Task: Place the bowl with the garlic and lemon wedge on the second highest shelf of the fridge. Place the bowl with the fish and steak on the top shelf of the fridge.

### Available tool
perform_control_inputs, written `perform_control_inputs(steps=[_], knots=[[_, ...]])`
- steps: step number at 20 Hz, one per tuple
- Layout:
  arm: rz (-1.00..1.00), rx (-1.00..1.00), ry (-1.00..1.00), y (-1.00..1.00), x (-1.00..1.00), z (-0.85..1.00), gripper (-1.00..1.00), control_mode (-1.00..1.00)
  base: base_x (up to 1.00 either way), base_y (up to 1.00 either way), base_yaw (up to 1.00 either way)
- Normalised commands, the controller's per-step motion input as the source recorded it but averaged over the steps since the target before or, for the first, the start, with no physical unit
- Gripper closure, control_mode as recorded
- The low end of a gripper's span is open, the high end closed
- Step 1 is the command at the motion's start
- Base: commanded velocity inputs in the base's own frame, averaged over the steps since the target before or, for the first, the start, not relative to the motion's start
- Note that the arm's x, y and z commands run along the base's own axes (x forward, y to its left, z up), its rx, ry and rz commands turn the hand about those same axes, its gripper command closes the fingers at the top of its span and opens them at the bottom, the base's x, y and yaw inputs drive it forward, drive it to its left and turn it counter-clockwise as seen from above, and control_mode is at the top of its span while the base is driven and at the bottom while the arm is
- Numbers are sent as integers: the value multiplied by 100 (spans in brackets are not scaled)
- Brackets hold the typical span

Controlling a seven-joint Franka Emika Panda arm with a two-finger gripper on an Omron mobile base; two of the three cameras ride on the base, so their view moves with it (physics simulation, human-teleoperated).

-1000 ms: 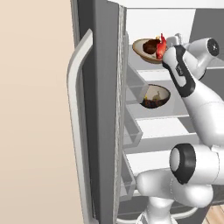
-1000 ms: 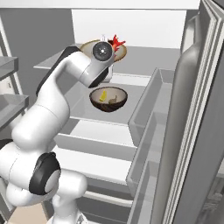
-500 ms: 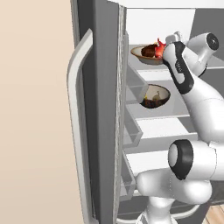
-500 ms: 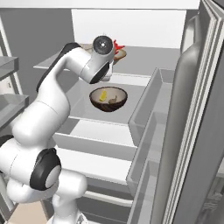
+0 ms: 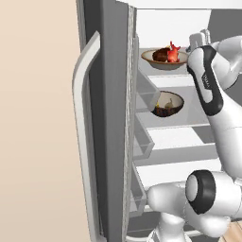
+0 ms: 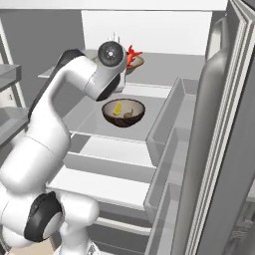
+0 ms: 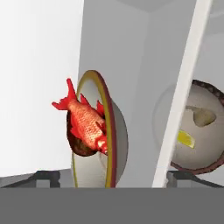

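The bowl with the fish (image 5: 174, 54) and the steak (image 5: 160, 55) stood on the top shelf of the fridge (image 5: 172, 80). The second bowl, with the lemon wedge (image 6: 118, 109) and the garlic (image 6: 129, 114), sat on the second highest shelf (image 6: 149, 107) below. The open door with its silver handle (image 5: 84, 142) and grey door bins (image 6: 167, 149) framed both sides. The gripper (image 7: 111, 177) was open wide, holding nothing; one second before it had gripped the fish bowl's rim, tilted above the shelf.

Base views flank arm, sharing fridge (image 5: 113, 94) shelves; hand view close, rolled sideways.
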Motion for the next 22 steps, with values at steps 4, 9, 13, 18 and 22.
perform_control_inputs(steps=[4, 9, 13, 18, 22], knots=[[-4, 0, -3, 3, -100, 43, -100, -100, 0, 0, 0], [-2, -3, -1, 15, -100, -19, -100, -100, 0, 0, 0], [0, -17, 0, 41, -100, -100, -100, -100, 0, 0, 0], [0, -12, 2, 38, -100, -88, -100, -100, 0, 0, 0], [-5, 0, 2, 7, -100, -17, -100, -100, 0, 0, 0]])
